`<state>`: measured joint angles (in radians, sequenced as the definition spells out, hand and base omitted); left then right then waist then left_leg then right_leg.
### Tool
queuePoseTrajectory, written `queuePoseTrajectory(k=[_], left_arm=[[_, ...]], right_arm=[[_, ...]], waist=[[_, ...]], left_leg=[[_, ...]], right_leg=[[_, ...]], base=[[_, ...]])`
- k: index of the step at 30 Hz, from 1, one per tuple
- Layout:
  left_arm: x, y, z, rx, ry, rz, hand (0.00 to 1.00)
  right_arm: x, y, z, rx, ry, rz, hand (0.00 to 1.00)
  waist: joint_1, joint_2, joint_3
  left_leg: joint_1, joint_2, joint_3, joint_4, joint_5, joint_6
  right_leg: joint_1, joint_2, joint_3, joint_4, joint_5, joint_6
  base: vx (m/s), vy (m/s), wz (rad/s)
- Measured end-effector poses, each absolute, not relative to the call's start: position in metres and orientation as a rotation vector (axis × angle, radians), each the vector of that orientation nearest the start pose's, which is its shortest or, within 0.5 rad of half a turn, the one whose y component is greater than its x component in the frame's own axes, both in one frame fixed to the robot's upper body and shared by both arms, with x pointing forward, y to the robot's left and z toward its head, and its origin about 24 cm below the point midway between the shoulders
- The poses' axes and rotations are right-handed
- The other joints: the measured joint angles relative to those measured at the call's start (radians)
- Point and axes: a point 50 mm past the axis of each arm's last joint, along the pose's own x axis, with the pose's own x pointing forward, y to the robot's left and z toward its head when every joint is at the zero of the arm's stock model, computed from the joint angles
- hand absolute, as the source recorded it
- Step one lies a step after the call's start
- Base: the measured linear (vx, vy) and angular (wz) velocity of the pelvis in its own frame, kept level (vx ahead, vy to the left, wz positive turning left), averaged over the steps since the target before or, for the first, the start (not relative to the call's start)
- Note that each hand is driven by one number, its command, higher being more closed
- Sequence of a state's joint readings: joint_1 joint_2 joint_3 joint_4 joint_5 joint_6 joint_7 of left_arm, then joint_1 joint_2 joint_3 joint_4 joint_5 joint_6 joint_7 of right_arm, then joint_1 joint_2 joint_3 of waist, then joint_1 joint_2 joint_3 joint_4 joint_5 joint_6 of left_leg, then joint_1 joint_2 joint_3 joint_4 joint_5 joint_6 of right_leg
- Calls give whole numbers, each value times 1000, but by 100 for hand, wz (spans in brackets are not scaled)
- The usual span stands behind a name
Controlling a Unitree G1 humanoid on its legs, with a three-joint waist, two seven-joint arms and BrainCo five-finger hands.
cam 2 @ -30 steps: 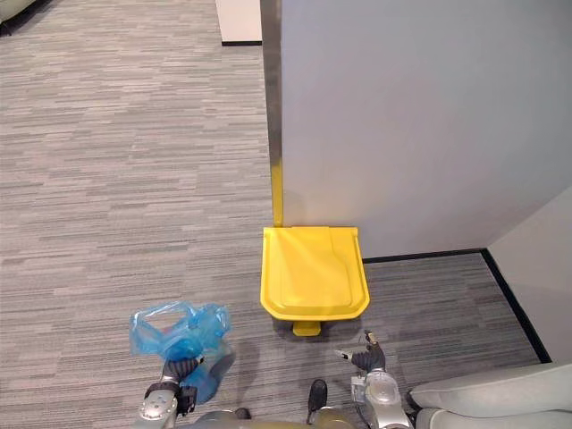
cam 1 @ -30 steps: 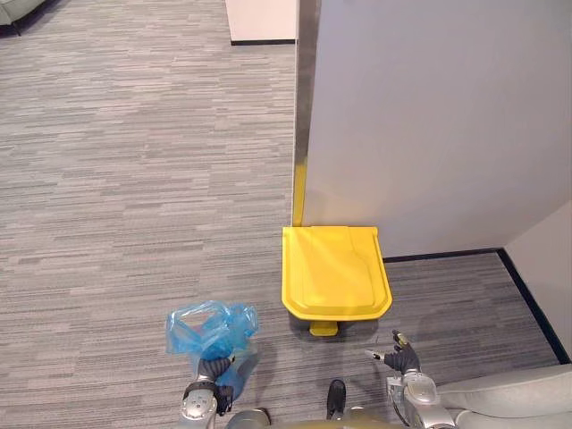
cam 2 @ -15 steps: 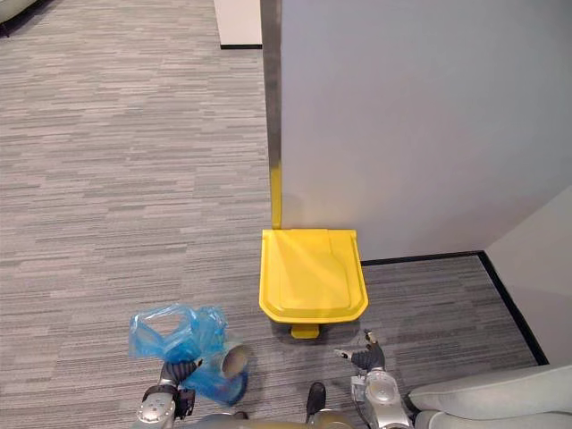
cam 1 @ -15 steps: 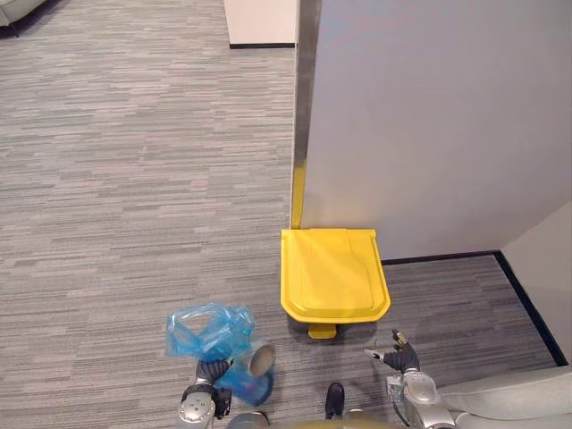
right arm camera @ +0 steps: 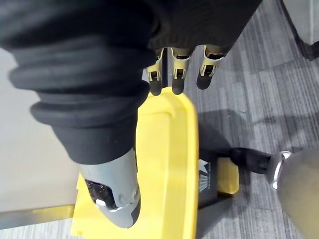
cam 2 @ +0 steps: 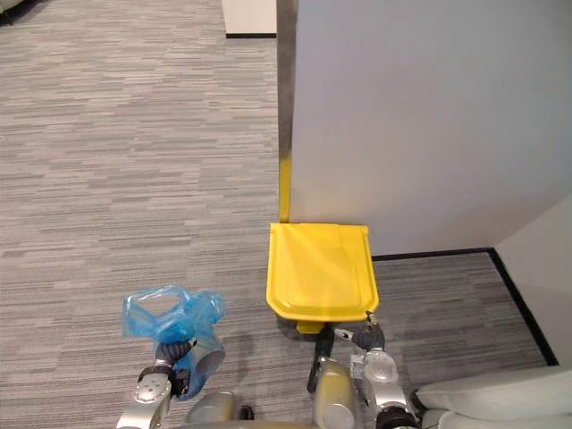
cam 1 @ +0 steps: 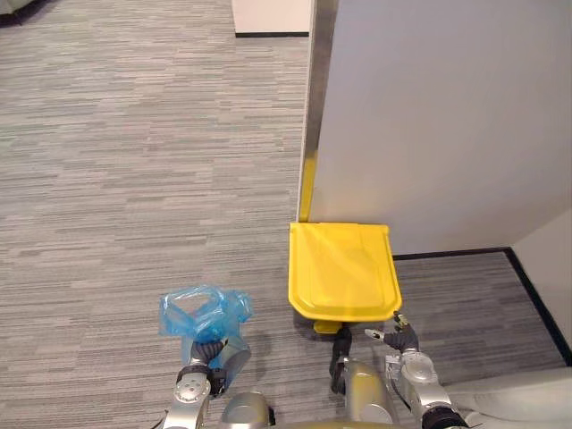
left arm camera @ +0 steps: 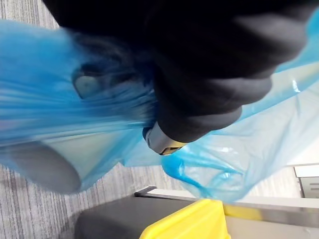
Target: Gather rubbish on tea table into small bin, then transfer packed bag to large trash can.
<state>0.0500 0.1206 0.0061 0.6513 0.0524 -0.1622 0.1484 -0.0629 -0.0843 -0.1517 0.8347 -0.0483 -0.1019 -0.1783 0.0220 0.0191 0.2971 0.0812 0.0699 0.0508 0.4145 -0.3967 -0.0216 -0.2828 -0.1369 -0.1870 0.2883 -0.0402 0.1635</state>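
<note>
Left robot hand (cam 1: 204, 356): clenched round the blue bag's (cam 1: 204, 313) neck, left of the yellow trash can (cam 1: 343, 268).
Right robot hand (cam 1: 400, 340): released, empty, at the closed lid's front edge.
Left wrist view: pale rounded item (left arm camera: 45, 167) inside the bag.

Our left arm (cam 1: 181, 407) comes in at the lower left, forearm reaching forward, the wrist under its dark cover (left arm camera: 209, 59). The left hand (cam 1: 204, 355) is curled tight round the gathered neck of the bag (cam 1: 202, 311), gripping it from below. Our right arm (cam 1: 422, 395) comes in at the lower right. The right hand (cam 1: 401, 340) is held forward and low, carrying nothing. Its fingers (right arm camera: 175, 74) lie straight in a row, a little spread, and the thumb (right arm camera: 117, 195) stands apart from them. The two hands sit level with each other, well apart.
</note>
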Motion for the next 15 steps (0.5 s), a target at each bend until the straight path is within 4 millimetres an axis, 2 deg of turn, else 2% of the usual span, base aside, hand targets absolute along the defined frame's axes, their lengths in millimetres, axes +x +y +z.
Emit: queuePoseTrajectory(k=[2, 5, 7, 9, 11, 12, 13, 15], left_arm=[[195, 199, -85, 203, 498, 179, 100], [190, 199, -87, 201, 512, 181, 100], [186, 197, -90, 194, 525, 178, 100], [185, 190, -92, 172, 532, 172, 100], [190, 183, -91, 153, 524, 156, 100], [191, 182, -91, 150, 520, 147, 100], [190, 181, -91, 151, 521, 142, 100], [189, 181, -91, 150, 524, 142, 100]], right_arm=[[189, -213, -106, -100, 659, -344, 0], [179, -221, -106, -32, 654, -444, 0], [170, -225, -109, -21, 669, -468, 0], [169, -230, -107, -23, 658, -486, 0], [171, -234, -105, -23, 643, -495, 0], [171, -235, -102, -18, 624, -513, 0], [168, -238, -102, -23, 622, -532, 0], [162, -240, -105, -17, 638, -551, 0]], waist=[[20, 1, -1], [20, -4, -22], [16, -9, -54], [12, -3, -70], [7, 1, -91], [-9, 0, -100], [-13, -2, -105], [-8, -8, -116]], left_leg=[[36, 31, -14, -22, -17, -23], [67, 62, -28, -72, -21, -46], [68, 72, -24, -105, -9, -64], [72, 72, -24, -108, 4, -86], [72, 66, -23, -115, 27, -90], [72, 65, -24, -124, 41, -87], [76, 59, -24, -128, 53, -86], [75, 49, -24, -127, 61, -90]], right_leg=[[-2, 30, 1, 67, -39, -40], [-13, 57, -5, 114, -64, -72], [-42, 63, -11, 152, -75, -93], [-48, 63, -8, 165, -91, -111], [-48, 58, 15, 160, -91, -111], [-41, 49, 23, 156, -91, -111], [-28, 39, 24, 147, -91, -111], [-9, 26, 23, 123, -91, -111]], base=[[245, -120, 17], [272, -113, 18], [227, -46, -4], [264, -24, -9], [165, 29, 6], [95, 62, 32], [79, 71, 34], [57, 76, 27]])
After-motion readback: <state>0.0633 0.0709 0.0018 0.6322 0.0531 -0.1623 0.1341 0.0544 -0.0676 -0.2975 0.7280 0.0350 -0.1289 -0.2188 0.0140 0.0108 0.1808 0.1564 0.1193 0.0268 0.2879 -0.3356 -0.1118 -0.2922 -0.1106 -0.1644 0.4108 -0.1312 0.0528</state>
